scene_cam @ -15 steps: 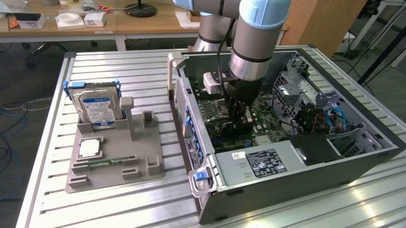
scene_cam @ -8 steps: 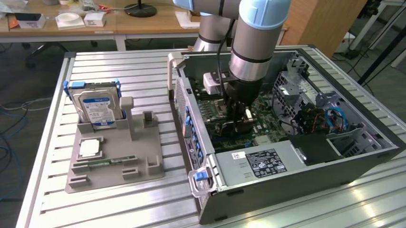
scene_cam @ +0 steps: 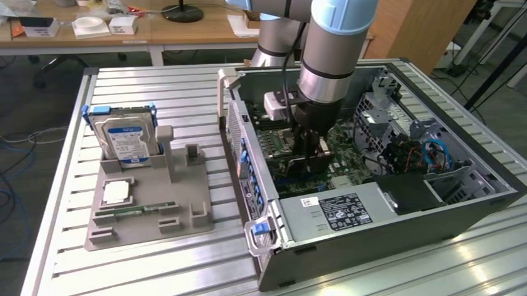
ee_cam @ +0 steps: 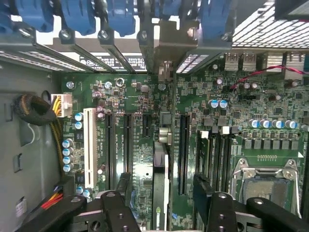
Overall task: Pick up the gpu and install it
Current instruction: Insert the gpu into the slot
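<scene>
The gpu (ee_cam: 161, 159) is a thin black card seen edge-on, standing upright on the green motherboard (ee_cam: 135, 96) in line with a long slot. Its metal bracket end (ee_cam: 164, 46) reaches the case's rear wall. My gripper (ee_cam: 161, 193) straddles the card and is open, each black finger (ee_cam: 123, 186) standing clear of the card's sides. In the exterior view the gripper (scene_cam: 315, 161) is lowered deep inside the open computer case (scene_cam: 354, 246), right over the motherboard, with the dark card (scene_cam: 307, 154) between its fingers.
A grey fixture (scene_cam: 148, 216) on the slatted table holds a silver hard drive (scene_cam: 123, 139), a processor chip (scene_cam: 115, 192) and a green memory stick (scene_cam: 136, 211). Inside the case are the processor socket (ee_cam: 265, 181), a cable bundle (ee_cam: 36, 108) and blue retention clips (ee_cam: 116, 17).
</scene>
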{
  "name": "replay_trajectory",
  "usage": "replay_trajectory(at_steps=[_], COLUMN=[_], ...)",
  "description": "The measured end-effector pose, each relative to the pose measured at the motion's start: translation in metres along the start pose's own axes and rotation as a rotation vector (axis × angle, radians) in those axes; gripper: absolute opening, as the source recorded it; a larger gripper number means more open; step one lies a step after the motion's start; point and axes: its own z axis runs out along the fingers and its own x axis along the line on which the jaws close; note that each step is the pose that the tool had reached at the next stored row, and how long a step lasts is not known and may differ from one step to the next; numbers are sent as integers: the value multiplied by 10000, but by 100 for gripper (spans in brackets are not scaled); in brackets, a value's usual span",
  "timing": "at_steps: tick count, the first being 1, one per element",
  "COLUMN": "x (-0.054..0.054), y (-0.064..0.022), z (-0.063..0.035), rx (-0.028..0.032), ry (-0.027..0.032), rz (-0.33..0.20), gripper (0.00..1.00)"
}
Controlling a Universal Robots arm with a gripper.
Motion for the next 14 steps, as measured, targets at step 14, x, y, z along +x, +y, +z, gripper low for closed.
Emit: replay_trajectory(at_steps=[14], x=[3], y=[-10], z=[-237], rx=[2], ry=[11], rz=[-1], gripper=[63])
